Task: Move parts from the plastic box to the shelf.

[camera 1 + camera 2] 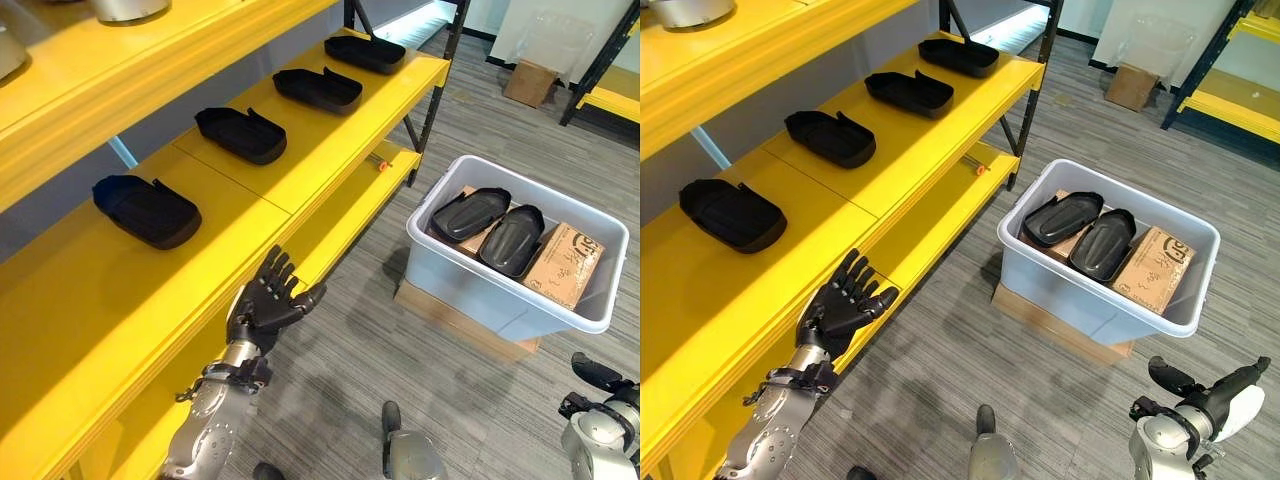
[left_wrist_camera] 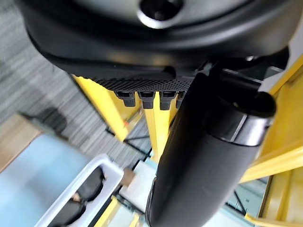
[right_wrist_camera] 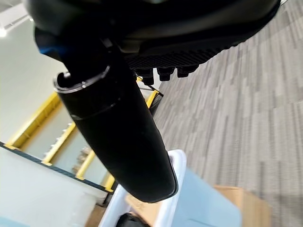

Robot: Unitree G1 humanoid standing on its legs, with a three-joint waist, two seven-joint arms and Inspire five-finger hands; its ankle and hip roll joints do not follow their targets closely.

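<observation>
Grey striped carpet [image 1: 330, 380] runs under everything, with the yellow shelf [image 1: 120, 330] along the robot's left and the plastic box [image 1: 500, 300] well apart to the right. Nearest, the left hand [image 1: 265, 305] hangs at the shelf's front edge, fingers straight and spread, holding nothing. The right hand [image 1: 1200, 395] sits low at the robot's right, short of the box; its fingers are open.

My judgement: a part has just been set down or none is yet taken, so the step in hand is the reach to the box. To do it well, the hand should come down over the box's open top, not across its white rim, and take the part that lies uppermost, closing round a long edge so the shell does not tip.

Four black moulded parts lie in a row on the shelf, spaced apart: the nearest part [image 1: 147, 210], the second part [image 1: 240, 134], the third part [image 1: 318, 89] and the farthest part [image 1: 365, 52]. Inside the box two more black parts [image 1: 470, 213] lean side by side, touching, on a brown carton [image 1: 565, 262]. A cardboard carton stands under the box.
</observation>
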